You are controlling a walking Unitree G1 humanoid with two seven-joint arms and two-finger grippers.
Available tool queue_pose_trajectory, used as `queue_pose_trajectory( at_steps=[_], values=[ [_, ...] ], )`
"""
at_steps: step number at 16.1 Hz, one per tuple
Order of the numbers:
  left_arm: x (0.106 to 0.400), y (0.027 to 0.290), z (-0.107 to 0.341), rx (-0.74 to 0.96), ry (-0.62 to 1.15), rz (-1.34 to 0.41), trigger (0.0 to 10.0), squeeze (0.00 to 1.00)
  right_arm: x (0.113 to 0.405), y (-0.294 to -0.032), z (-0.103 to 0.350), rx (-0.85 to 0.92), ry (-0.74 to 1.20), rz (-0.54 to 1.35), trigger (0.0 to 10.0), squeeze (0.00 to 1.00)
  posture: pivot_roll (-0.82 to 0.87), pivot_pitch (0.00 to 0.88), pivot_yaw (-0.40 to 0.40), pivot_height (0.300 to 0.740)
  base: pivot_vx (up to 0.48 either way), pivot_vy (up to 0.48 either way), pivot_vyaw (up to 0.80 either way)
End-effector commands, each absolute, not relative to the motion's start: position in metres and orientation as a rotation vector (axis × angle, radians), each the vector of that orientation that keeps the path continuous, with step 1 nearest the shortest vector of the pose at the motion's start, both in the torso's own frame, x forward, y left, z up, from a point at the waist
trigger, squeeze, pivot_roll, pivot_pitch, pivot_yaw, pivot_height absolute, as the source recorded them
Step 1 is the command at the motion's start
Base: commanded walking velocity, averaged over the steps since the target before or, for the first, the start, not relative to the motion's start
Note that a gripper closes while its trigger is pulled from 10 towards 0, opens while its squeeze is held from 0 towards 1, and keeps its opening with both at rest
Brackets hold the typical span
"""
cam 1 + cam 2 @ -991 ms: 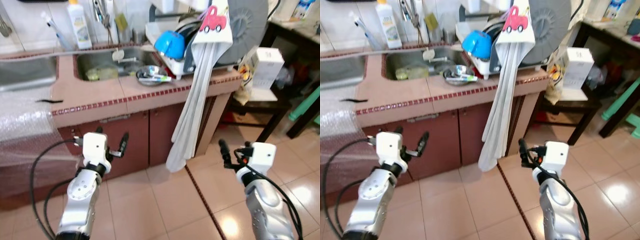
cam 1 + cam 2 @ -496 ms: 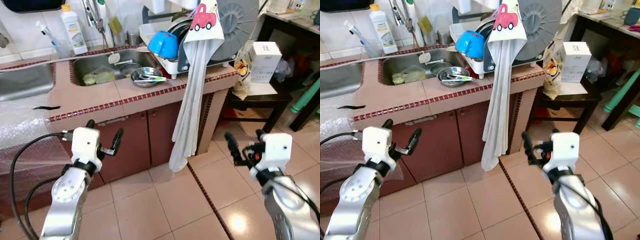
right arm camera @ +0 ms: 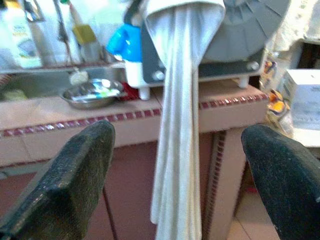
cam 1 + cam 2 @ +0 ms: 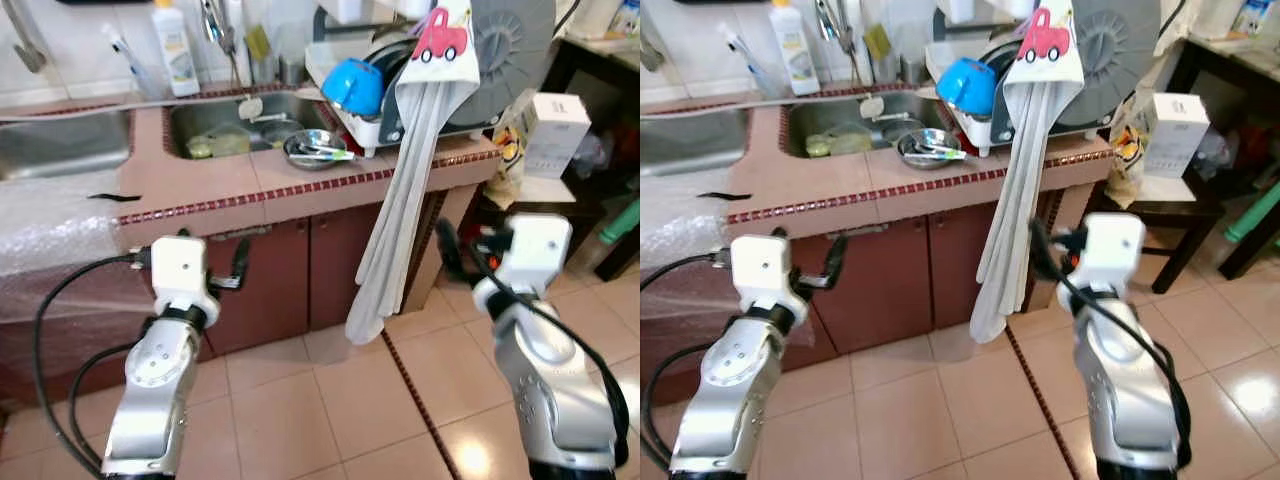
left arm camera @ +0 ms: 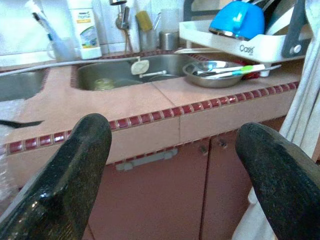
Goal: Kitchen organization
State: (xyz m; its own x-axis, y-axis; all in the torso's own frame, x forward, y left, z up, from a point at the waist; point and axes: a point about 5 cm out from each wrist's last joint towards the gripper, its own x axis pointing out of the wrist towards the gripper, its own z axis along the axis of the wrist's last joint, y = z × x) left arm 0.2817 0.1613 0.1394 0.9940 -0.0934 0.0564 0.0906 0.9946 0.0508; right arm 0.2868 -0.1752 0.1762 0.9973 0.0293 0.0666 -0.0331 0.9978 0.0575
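Lettering "Oasis" marks the white dish rack (image 5: pixel 240 46); left claw (image 5: pixel 175 165) and right claw (image 3: pixel 175 170) gape empty

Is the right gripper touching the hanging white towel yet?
Apart. The right wrist view shows the towel hanging off the counter, well beyond the right gripper, its open jaws framing it with floor and cabinet between.

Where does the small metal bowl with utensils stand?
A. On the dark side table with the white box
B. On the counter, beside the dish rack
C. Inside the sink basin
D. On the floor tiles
B: the metal bowl sits on the pink counter, in front of the sink and next to the dish rack.
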Motion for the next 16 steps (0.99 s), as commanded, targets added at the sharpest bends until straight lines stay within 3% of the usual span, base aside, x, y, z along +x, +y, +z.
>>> queue_pose_trajectory(
  at_steps=[1, 3, 10, 16],
  values=[
    [0.283, 0.158, 0.147, 0.040, -0.077, -0.123, 10.0, 0.00, 0.286, -0.179, 0.179, 0.084, -0.059, 0.012, 10.0, 0.00, -0.03, 0.000, 0.005, 0.740, 0.000, 0.000, 0.00],
    [0.293, 0.165, 0.146, 0.019, -0.021, -0.026, 10.0, 0.00, 0.284, -0.180, 0.179, 0.095, -0.053, -0.003, 10.0, 0.00, -0.04, 0.000, 0.011, 0.740, 0.000, 0.000, 0.00],
    [0.302, 0.164, 0.153, -0.048, -0.001, -0.040, 10.0, 0.00, 0.277, -0.174, 0.175, 0.150, -0.031, 0.024, 10.0, 0.00, -0.04, 0.000, 0.020, 0.740, 0.000, 0.000, 0.00],
    [0.301, 0.164, 0.150, -0.046, 0.027, -0.029, 10.0, 0.00, 0.278, -0.171, 0.180, 0.164, -0.045, 0.041, 10.0, 0.00, -0.04, 0.000, 0.015, 0.740, 0.000, 0.480, 0.00]
  ],
)
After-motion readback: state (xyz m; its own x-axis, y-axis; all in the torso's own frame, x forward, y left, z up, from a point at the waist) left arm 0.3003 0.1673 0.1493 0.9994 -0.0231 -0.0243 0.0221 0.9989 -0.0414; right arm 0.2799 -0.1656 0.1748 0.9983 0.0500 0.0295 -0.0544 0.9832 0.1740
